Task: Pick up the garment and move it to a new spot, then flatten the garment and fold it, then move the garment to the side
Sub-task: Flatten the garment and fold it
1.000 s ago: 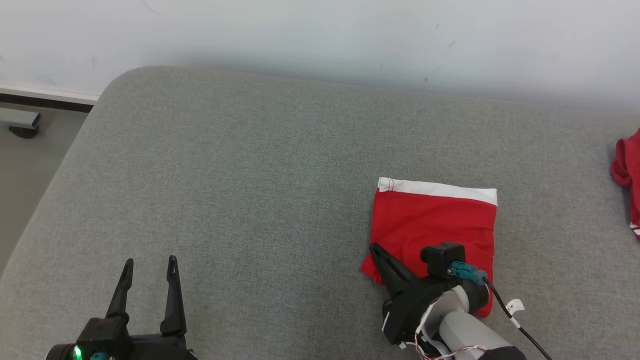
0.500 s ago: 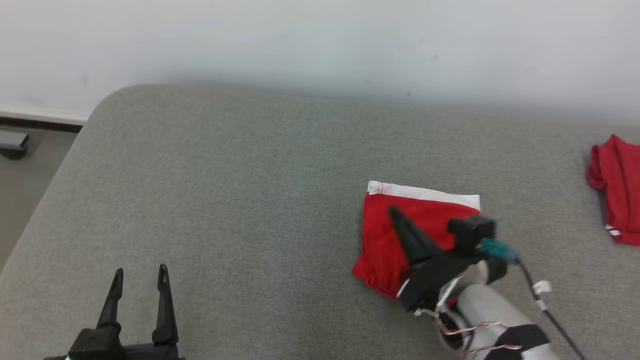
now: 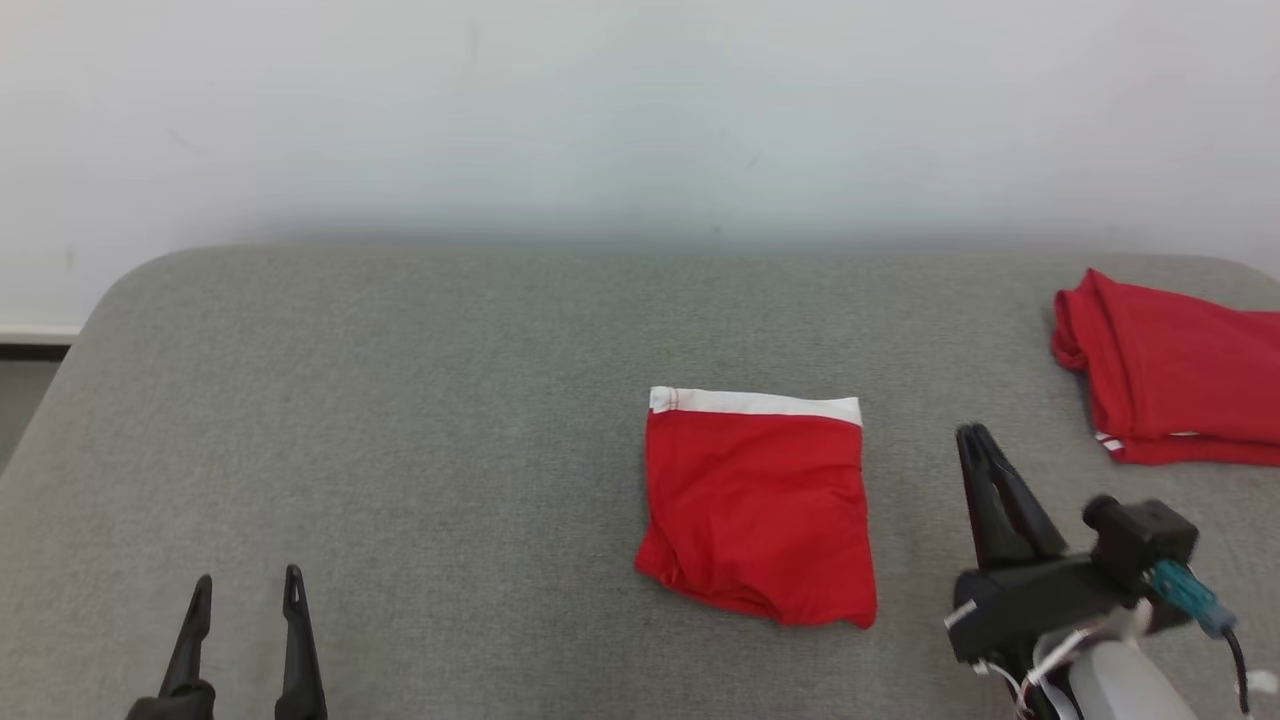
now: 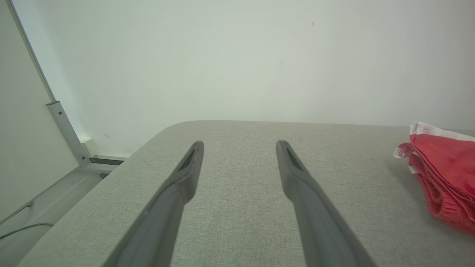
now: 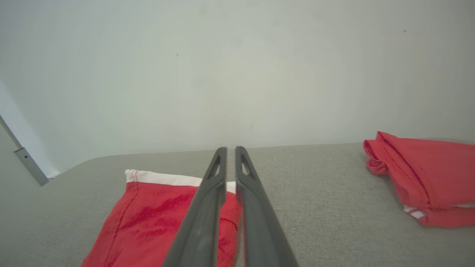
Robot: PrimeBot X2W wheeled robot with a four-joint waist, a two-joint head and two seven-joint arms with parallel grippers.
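The garment (image 3: pixel 755 505) is a red folded piece with a white band along its far edge, lying flat on the grey cushion (image 3: pixel 450 400). My right gripper (image 3: pixel 972 435) hovers just right of it, shut and holding nothing. The right wrist view looks along the gripper (image 5: pixel 231 150), with the garment (image 5: pixel 148 215) below and to the left of the fingers. My left gripper (image 3: pixel 245 590) stands open at the lower left, far from the cloth. In the left wrist view, the gripper (image 4: pixel 239 144) is over bare cushion and the garment (image 4: pixel 445 178) lies at the right edge.
A second red folded garment (image 3: pixel 1170 370) lies at the cushion's far right, also seen as a red pile (image 5: pixel 426 174) in the right wrist view. A pale wall (image 3: pixel 640 120) runs behind the cushion. The cushion's rounded left corner drops to the floor (image 4: pixel 44 207).
My right gripper has come off the garment and now stands apart to its right. The head camera has shifted, bringing more of the second red garment into view. The left gripper stays open.
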